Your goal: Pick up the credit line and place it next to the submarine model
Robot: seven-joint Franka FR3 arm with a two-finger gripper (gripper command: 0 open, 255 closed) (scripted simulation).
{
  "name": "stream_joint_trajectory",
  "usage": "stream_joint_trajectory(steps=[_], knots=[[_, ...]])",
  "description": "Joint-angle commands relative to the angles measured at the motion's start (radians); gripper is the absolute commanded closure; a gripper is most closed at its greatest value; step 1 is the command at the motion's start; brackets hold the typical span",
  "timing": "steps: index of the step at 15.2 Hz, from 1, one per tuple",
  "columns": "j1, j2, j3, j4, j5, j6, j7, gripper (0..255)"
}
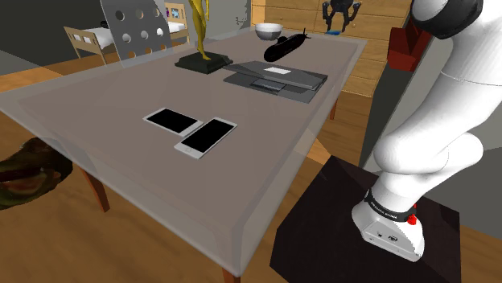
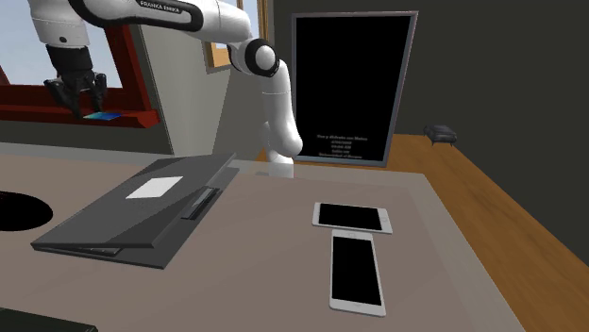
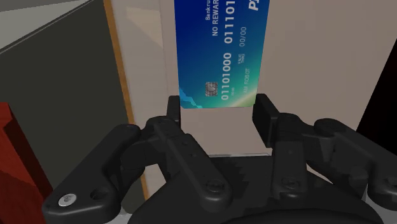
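The black gripper (image 3: 217,111) is clenched on the credit card (image 3: 219,57). Its two fingers (image 3: 174,111) press against the long edges at the card's near end, and the rest of the blue card, with its chip and white numbers, reaches out past the fingertips.

In the second exterior view the gripper (image 2: 77,94) hangs high off the bench, with the card (image 2: 102,116) at its tips just above a red ledge (image 2: 142,120).

In the shoulder view the dark stand (image 1: 322,217) sits nearest, with the white arm (image 1: 434,137) rising from it. The grey bench (image 1: 96,96) lies beyond. Two white-edged phones with black screens come first on it: one phone (image 1: 207,137) closer to the stand, and the other phone (image 1: 171,120) just beside it, their corners close together.

Farther along lies a flat dark grey laptop (image 1: 275,79) with a white patch on its lid. To the shoulder view's left of it stands a yellow figure (image 1: 199,24) on a dark base (image 1: 204,62).

The black submarine model (image 1: 285,47) sits behind the laptop near the bench's far edge, well apart from the card, and a white bowl (image 1: 269,31) is just beyond it.

Past the bench stand a grey chair (image 1: 137,28) with round holes in its back and a wooden bed (image 1: 88,36)
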Motion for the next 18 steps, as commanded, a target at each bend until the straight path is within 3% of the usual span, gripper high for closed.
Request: stream_joint_trajectory(steps=[1, 18], knots=[[-0.002, -0.008, -0.002, -0.038, 0.001, 0.03, 0.0, 255], [-0.007, -0.067, -0.006, -0.343, 0.004, 0.276, 0.022, 255]])
